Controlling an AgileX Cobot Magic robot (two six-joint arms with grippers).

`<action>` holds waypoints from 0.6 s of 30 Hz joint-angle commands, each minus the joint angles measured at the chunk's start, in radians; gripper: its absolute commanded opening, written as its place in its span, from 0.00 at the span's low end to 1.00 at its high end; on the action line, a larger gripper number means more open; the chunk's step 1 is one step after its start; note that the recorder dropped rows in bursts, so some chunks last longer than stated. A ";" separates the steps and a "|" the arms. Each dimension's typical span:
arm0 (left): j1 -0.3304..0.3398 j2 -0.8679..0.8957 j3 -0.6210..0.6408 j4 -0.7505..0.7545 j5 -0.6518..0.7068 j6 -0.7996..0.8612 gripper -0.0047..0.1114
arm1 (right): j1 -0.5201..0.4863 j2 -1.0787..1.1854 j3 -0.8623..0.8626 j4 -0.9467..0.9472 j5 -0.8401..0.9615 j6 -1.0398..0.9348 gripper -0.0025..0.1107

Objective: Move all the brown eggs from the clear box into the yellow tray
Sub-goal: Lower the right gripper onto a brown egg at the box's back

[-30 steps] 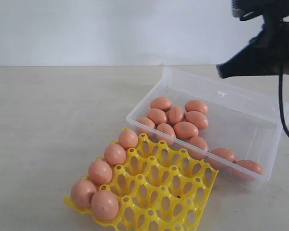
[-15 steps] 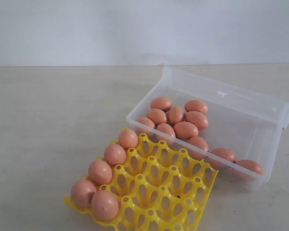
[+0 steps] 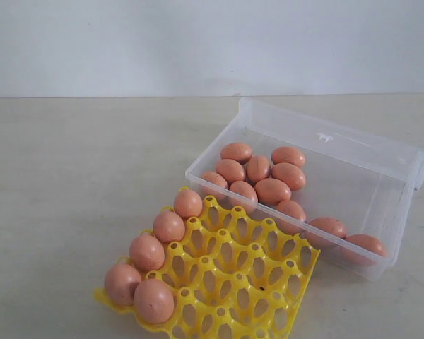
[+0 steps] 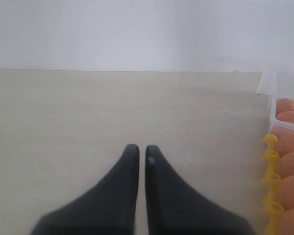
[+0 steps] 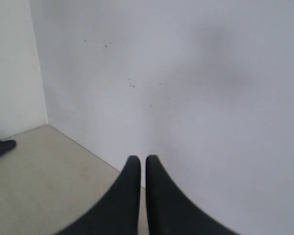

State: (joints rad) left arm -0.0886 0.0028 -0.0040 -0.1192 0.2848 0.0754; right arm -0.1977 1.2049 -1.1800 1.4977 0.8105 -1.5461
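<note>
Brown eggs, smooth, reddish and faintly speckled, lie mostly clustered in the clear box, which sits toward 3 o'clock in the exterior view with its lid hinged back. Five more sit in cups along the 9 o'clock edge of the yellow tray, just beside the box at its 7 o'clock. The left gripper is closed and empty above the bare table, with the eggs well apart to one side. The right gripper, also closed and empty, faces a white wall.

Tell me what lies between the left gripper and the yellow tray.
Nothing but bare table lies between the left gripper and the yellow tray; the left wrist view shows that stretch.
</note>
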 commanded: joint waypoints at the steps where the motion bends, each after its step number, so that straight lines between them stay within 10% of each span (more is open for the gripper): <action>1: -0.005 -0.003 0.004 0.003 -0.006 0.003 0.08 | 0.047 -0.009 -0.033 -0.278 0.026 -0.096 0.02; 5: -0.005 -0.003 0.004 0.003 -0.008 0.003 0.08 | 0.273 -0.007 -0.035 -1.231 -0.151 0.278 0.02; 10: -0.005 -0.003 0.004 0.003 -0.008 0.003 0.08 | 0.427 -0.009 -0.035 -2.346 -0.277 1.546 0.02; 14: -0.005 -0.003 0.004 0.003 -0.006 0.003 0.08 | 0.429 -0.011 -0.035 -2.317 -0.330 1.995 0.02; 18: -0.005 -0.003 0.004 0.003 -0.006 0.003 0.08 | 0.429 0.005 -0.028 -2.024 -0.501 1.829 0.02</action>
State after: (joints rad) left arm -0.0886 0.0028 -0.0040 -0.1192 0.2848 0.0754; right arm 0.2278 1.2044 -1.2114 -0.6904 0.4292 0.3480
